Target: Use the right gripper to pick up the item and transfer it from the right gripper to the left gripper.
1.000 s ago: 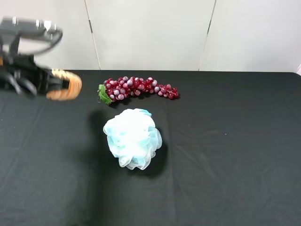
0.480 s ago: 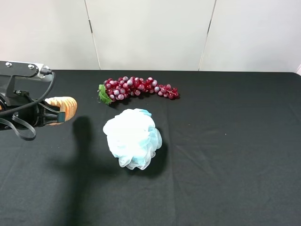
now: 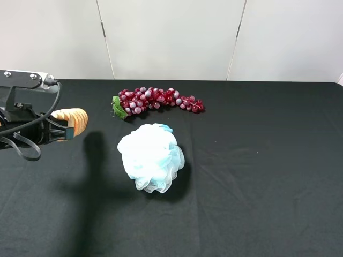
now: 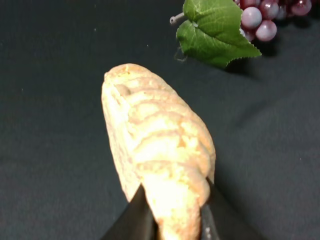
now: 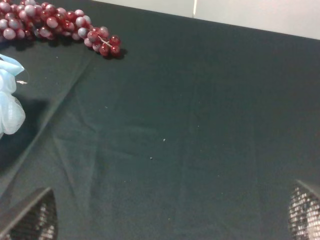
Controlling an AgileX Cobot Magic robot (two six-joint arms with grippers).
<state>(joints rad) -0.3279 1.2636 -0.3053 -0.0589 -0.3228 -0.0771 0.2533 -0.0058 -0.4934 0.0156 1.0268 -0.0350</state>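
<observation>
A: High view first. Where's the bread loaf (image 3: 75, 119)?

B: Far left side, pinched at one end by the left hand (image 3: 62, 128). It's held off the black surface (image 3: 257, 160), and the free end points toward the middle. A shadow (image 3: 94, 155) falls on the cloth beside it.

A: Other stuff?

B: The grape bunch (image 3: 158, 100) lies at the back, leaf end toward the loaf but well apart from it. The white-blue pouf (image 3: 151, 157) sits just in front of the grapes, near the centre.

A: Left wrist view?

B: The loaf fills the middle, ridged golden top up. The two black fingers (image 4: 131, 224) press in on its near end from either side, a firm pinch. The surface lies beyond it. The green leaf (image 4: 215, 30) and a few grapes are past the loaf's far tip, not touching it.

A: Right wrist?

B: The right hand (image 5: 167, 220) is spread wide, with a mesh-textured fingertip in each lower corner and only bare cloth between them, nothing held. The grape tail and an edge of the pouf show at the far side, well apart from the hand.
</observation>
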